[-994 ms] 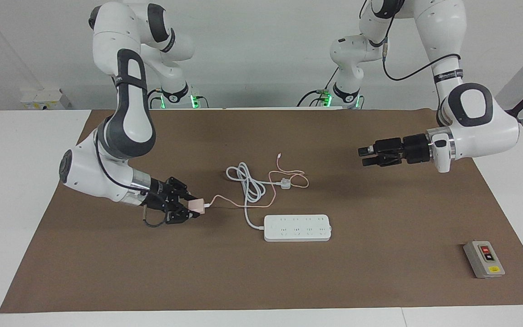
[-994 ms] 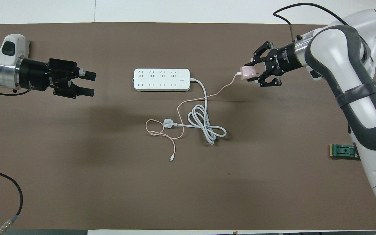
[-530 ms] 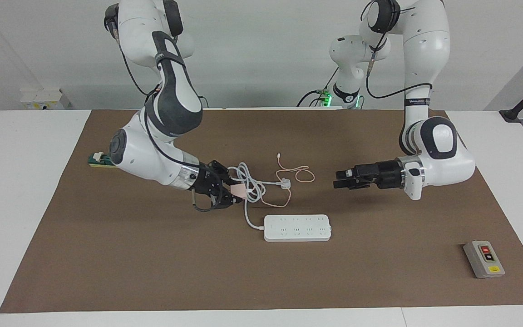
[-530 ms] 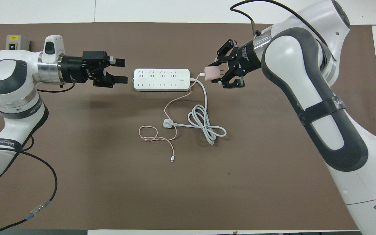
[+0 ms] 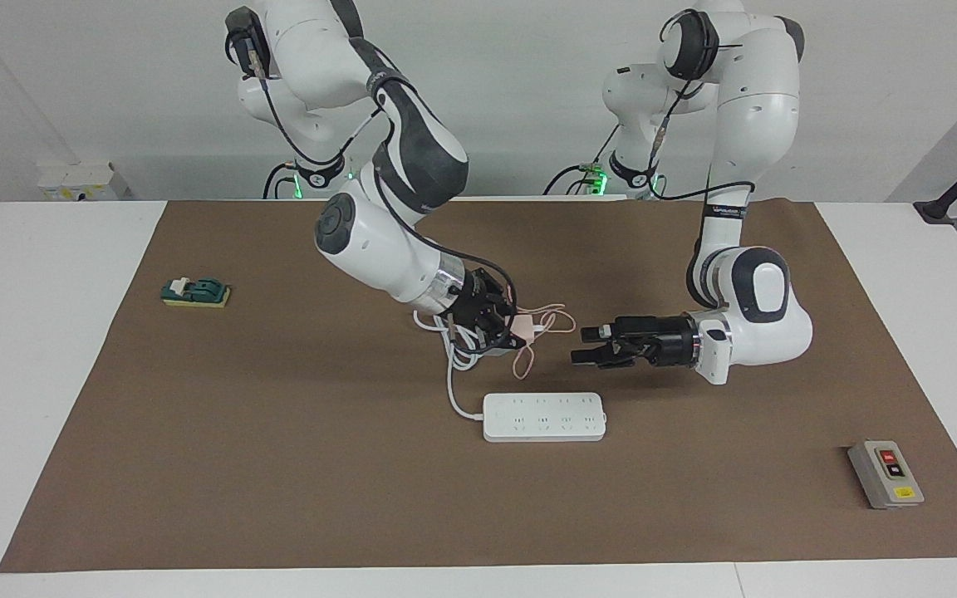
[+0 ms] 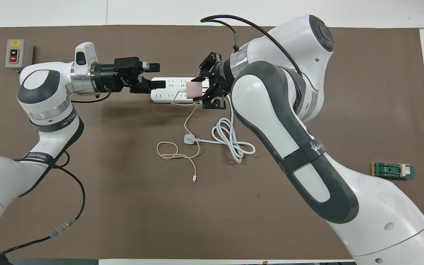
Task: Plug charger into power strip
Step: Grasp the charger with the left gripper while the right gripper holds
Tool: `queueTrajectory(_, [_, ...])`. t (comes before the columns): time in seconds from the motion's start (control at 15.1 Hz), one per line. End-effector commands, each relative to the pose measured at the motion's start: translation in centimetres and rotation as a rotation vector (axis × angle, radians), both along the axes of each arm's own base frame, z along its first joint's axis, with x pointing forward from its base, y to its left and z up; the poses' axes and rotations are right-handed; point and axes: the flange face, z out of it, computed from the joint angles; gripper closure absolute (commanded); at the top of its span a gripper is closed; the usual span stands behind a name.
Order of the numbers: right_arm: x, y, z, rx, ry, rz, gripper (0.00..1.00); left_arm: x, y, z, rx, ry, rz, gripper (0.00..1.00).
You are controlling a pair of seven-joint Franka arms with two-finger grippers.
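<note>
The power strip (image 5: 545, 417) (image 6: 163, 97) lies flat on the brown mat, a long white block with two rows of sockets. My right gripper (image 5: 513, 330) (image 6: 199, 89) is shut on the charger (image 5: 526, 325) (image 6: 191, 90), a small pale pink cube. It hangs in the air over the strip's middle. The charger's thin pink cable (image 6: 187, 123) trails down to loops on the mat. My left gripper (image 5: 581, 346) (image 6: 160, 76) is open and holds nothing. It hovers over the strip's end toward the left arm's side.
The strip's thick white cord (image 6: 230, 140) lies coiled nearer to the robots, ending in a white plug (image 6: 189, 138). A grey button box (image 5: 885, 473) (image 6: 15, 55) sits at the left arm's end. A small green block (image 5: 196, 292) (image 6: 394, 170) lies at the right arm's end.
Both arms swung in toward the middle. The right gripper carried the charger from the right arm's end to over the strip, dragging the pink cable. The left gripper closed in on the strip's end.
</note>
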Motion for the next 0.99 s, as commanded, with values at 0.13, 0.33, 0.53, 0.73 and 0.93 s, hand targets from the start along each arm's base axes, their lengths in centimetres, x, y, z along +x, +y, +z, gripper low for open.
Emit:
queueTrajectory(0.13, [-0.5,1.8,0.3,0.006,-0.001,-0.023,1.00,-2.4,0.0,-0.9,-0.057,-0.009,-0.043,0.00])
queueTrajectory(0.33, [-0.7,2.2,0.4,0.006,0.003,-0.026,1.00,-4.4,-0.6,-1.3,-0.098,-0.056,-0.087,0.00])
queueTrajectory(0.53, [-0.8,2.3,0.3,0.003,0.005,-0.023,1.00,-4.6,-0.6,-0.2,-0.102,-0.075,-0.089,0.00])
queueTrajectory(0.73, [-0.8,2.3,0.4,0.004,0.003,-0.023,1.00,-5.1,-0.2,0.3,-0.070,-0.087,-0.051,0.05])
queueTrajectory(0.93, [-0.8,2.2,0.4,0.004,0.006,-0.028,1.00,-5.1,-0.5,0.1,-0.044,-0.093,-0.030,0.05])
